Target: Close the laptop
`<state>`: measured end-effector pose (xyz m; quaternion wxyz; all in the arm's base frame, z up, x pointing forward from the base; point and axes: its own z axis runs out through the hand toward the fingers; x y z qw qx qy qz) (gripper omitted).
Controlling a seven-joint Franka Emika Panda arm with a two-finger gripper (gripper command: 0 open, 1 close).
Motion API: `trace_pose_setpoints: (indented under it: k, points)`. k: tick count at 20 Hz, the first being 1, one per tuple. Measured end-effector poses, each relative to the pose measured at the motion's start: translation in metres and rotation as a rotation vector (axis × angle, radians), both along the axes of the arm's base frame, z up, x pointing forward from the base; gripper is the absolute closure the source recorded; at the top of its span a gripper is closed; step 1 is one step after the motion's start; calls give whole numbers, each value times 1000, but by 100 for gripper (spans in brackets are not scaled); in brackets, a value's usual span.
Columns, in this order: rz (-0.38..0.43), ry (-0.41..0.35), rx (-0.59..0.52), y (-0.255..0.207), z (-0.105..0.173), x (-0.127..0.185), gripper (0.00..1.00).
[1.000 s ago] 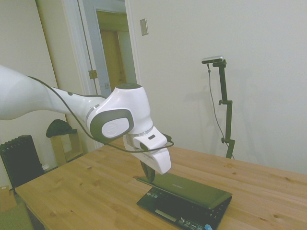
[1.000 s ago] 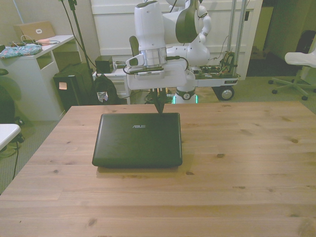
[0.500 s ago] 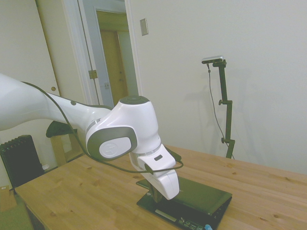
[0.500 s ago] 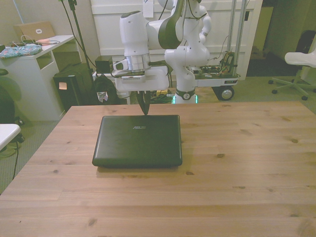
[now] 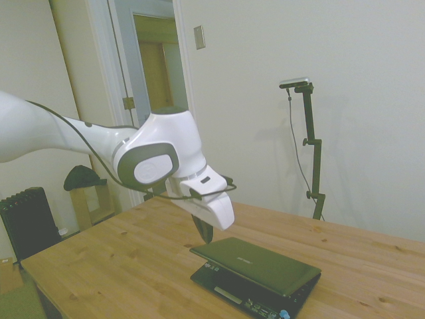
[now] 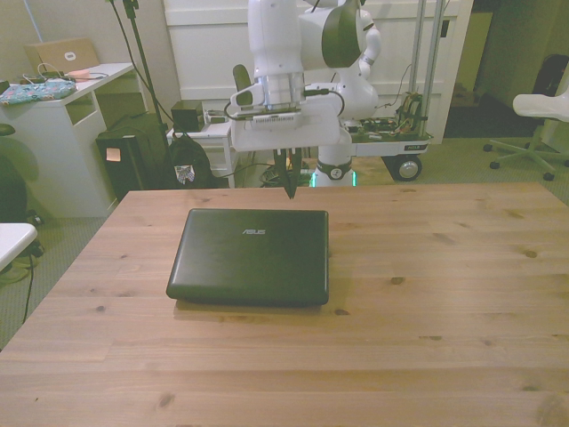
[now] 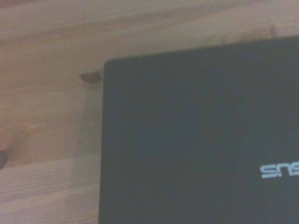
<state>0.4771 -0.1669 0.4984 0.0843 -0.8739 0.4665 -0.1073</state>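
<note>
The laptop (image 6: 249,256) is a small black netbook lying on the wooden table (image 6: 444,294), left of the middle in the front view. Its glossy lid (image 5: 259,261) lies low over the base, and the side view shows a strip of keys (image 5: 229,287) under the raised edge. My gripper (image 6: 290,189) hangs above the table just behind the laptop's back edge, apart from the lid, fingers shut together with nothing between them. In the side view the gripper (image 5: 204,235) points down beside the lid's corner. The wrist view shows the lid's corner (image 7: 196,140) over bare wood.
Wood planks extend around the laptop on all sides. Beyond the table's far edge stand a white desk (image 6: 62,124) and a dark bag (image 6: 188,165) at the front view's left, and an office chair (image 6: 538,111) at its right.
The gripper, low against the lid's back edge half a second ago, has risen clear of it. The lid stays down.
</note>
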Motion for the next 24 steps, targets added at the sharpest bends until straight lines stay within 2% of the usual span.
trace_pose_setpoints:
  k: [2,5,10,19,24]
  points:
    - [-9,-5,0,-6,7,1,100]
    - [-37,7,6,-22,-1,0,100]
    - [-67,51,14,-45,-31,3,100]
    - [-91,116,21,-63,-106,-6,100]
    - [-94,124,21,-73,-122,-11,100]
